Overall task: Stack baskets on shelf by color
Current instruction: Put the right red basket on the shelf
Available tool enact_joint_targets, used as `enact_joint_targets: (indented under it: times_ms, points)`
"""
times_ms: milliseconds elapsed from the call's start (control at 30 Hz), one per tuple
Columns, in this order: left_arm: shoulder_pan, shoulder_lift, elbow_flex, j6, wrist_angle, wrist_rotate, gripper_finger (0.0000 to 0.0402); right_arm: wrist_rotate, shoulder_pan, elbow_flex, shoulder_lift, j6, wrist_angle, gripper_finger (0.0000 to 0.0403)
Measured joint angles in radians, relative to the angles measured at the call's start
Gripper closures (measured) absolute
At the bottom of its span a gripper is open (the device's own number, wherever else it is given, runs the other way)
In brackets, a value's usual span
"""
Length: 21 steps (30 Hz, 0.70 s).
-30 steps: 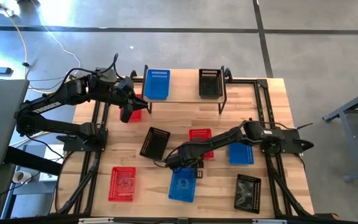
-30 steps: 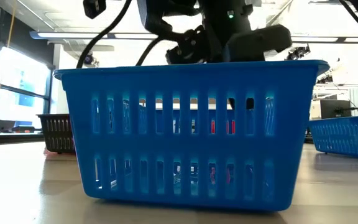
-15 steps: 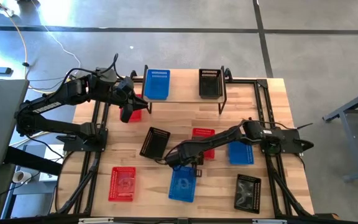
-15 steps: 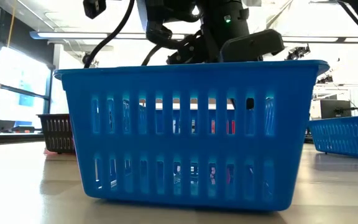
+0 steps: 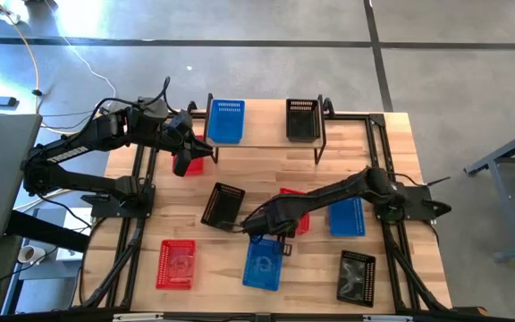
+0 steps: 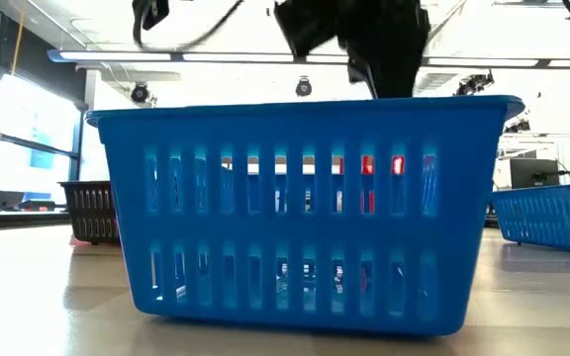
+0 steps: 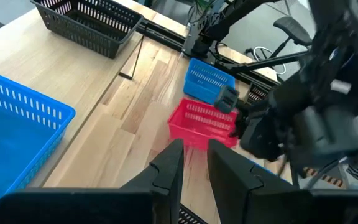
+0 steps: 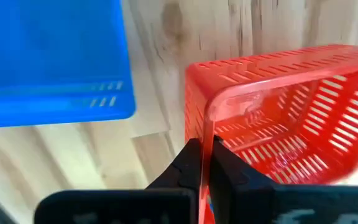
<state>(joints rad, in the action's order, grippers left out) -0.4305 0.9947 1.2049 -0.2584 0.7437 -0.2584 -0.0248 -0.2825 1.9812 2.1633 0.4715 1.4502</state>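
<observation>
My right gripper (image 5: 265,231) (image 8: 205,149) is near the table's middle, shut on a red basket (image 5: 295,213) that my arm mostly hides from above. Just nearer stands a blue basket (image 5: 262,264) (image 6: 305,218), and the red one (image 6: 382,166) shows through its slots. My left gripper (image 5: 184,161) (image 7: 194,149) hovers by the shelf's left end with another red basket (image 5: 197,156) on the table below it. The shelf (image 5: 266,143) carries a blue basket (image 5: 226,121) and a black basket (image 5: 302,119). My right gripper pinches the red basket's side wall (image 8: 206,127) close to a rounded corner, one finger inside and one outside. The fingers come from above, slanting toward the table's left. The basket sits tilted. My left gripper is slightly open and holds nothing.
Loose on the table lie a black basket (image 5: 223,204), a red basket (image 5: 177,266), a blue basket (image 5: 347,217) and a black basket (image 5: 357,277). The black frame rails (image 5: 141,224) run along both sides. Bare wood lies in front of the shelf.
My right gripper has shut on the red basket's wall and has risen a little. The red basket's gripped end has lifted, showing higher through the blue basket's slots in the low view. The blue basket has stayed in place.
</observation>
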Motion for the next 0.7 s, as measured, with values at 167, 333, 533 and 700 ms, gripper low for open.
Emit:
enact_joint_targets:
  times_ms: [167, 333, 533, 700]
  points:
    - [0.0, 0.0, 0.0, 0.0, 0.0, 0.0, 0.0337, -0.017, -0.009, 0.0, -0.074, 0.004, -0.079, 0.0402]
    - [0.0, 0.0, 0.0, 0.0, 0.0, 0.0, 0.0337, -0.04, -0.008, 0.0, -0.141, -0.001, -0.15, 0.0402]
    - [0.0, 0.0, 0.0, 0.0, 0.0, 0.001, 0.0337, -0.047, 0.005, 0.0, -0.212, -0.011, -0.218, 0.0403]
    - [0.0, 0.0, 0.0, 0.0, -0.001, 0.007, 0.0337, -0.059, 0.014, 0.0, -0.261, -0.053, -0.284, 0.0403]
